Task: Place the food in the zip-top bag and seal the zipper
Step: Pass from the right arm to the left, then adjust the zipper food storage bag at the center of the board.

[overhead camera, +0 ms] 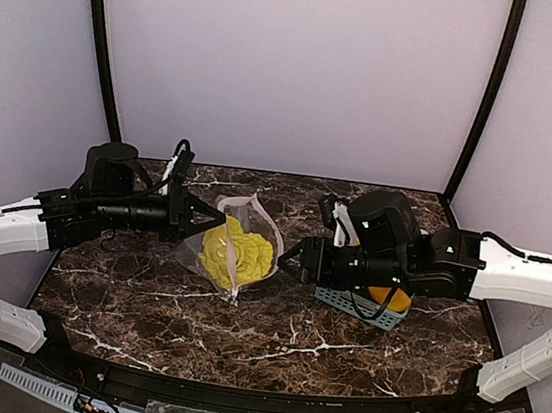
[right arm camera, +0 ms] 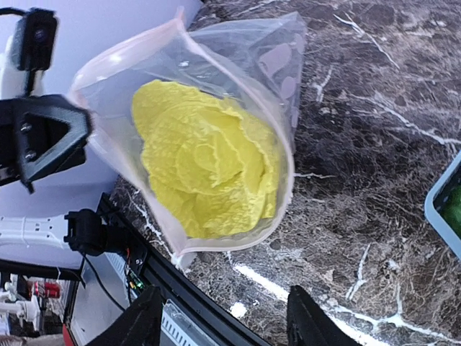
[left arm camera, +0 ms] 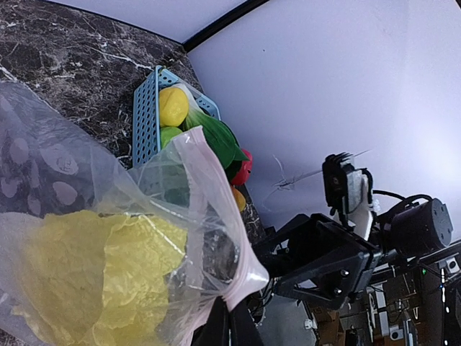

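The clear zip-top bag (overhead camera: 255, 214) hangs just above the marble table with its mouth gaping toward the right. Inside it sits the pale yellow napa cabbage (overhead camera: 236, 250), filling much of the bag (right arm camera: 284, 50). My left gripper (overhead camera: 218, 218) is shut on the bag's pinkish zipper strip (left arm camera: 216, 194) at the mouth edge, its fingers pressed together (left arm camera: 230, 328). In front of the bag's mouth my right gripper (overhead camera: 290, 256) stands open, with nothing between its fingers (right arm camera: 311, 324). A lemon (left arm camera: 173, 106), green apple (left arm camera: 169, 135), red fruit (left arm camera: 243, 169) and an orange-yellow piece (overhead camera: 390, 299) lie in the basket.
A light-blue slotted basket (overhead camera: 355, 305) rests on the table under my right arm, holding the remaining produce and a green leafy vegetable (left arm camera: 216, 140). Its corner shows at the right wrist view's edge (right arm camera: 443, 209). Purple walls close in behind and beside the table.
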Robot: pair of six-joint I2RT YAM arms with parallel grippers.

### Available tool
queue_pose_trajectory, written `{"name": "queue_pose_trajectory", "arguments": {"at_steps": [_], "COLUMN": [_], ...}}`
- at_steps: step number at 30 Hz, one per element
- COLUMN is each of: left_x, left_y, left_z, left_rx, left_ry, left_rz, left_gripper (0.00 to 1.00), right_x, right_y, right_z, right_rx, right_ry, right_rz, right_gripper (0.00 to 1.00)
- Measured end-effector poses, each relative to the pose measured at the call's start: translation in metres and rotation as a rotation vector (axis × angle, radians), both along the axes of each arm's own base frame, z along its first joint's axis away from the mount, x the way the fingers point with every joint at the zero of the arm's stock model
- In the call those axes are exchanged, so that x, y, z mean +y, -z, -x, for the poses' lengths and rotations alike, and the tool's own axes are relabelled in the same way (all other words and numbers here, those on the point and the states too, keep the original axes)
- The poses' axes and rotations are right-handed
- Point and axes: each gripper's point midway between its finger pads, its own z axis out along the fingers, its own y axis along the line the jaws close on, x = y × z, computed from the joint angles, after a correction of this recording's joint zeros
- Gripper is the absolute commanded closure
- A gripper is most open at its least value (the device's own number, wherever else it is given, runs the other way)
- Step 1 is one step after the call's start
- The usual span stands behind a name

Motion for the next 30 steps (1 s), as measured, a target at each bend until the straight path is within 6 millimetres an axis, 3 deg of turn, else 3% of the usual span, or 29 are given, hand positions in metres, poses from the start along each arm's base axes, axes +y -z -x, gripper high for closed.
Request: {"name": "queue_pose_trajectory", "arguments": {"at_steps": [6, 8, 12, 18, 23, 30], "left_x": [0.0, 0.0, 0.0, -0.001, -0.001, -0.001], "left_y": [0.0, 0.0, 0.0, -0.003, -0.003, -0.003], "left_z": [0.002, 0.002, 0.002, 0.001, 0.001, 0.001], "left_rx": [0.0, -0.001, 0.0, -0.009, -0.009, -0.009], "left_ry": [0.006, 0.007, 0.008, 0.008, 0.008, 0.008], "left_rz": [0.007, 0.009, 0.011, 0.021, 0.021, 0.021], "left_gripper": [0.99, 0.99, 0.99, 0.99, 0.99, 0.99], "right_x": [-0.014, -0.015, -0.009, 0.0, 0.009, 0.015], "right_y": [0.046, 0.053, 0.057, 0.047, 0.042, 0.05], "right_z": [-0.028, -0.038, -0.042, -0.044, -0.048, -0.052], "right_rx": [0.071, 0.086, 0.087, 0.065, 0.048, 0.062], "right_ry": [0.098, 0.116, 0.102, 0.069, 0.051, 0.035], "right_rz": [0.049, 0.052, 0.045, 0.002, -0.017, -0.008], "right_gripper": [0.59, 0.6, 0.59, 0.6, 0.69, 0.79]}}
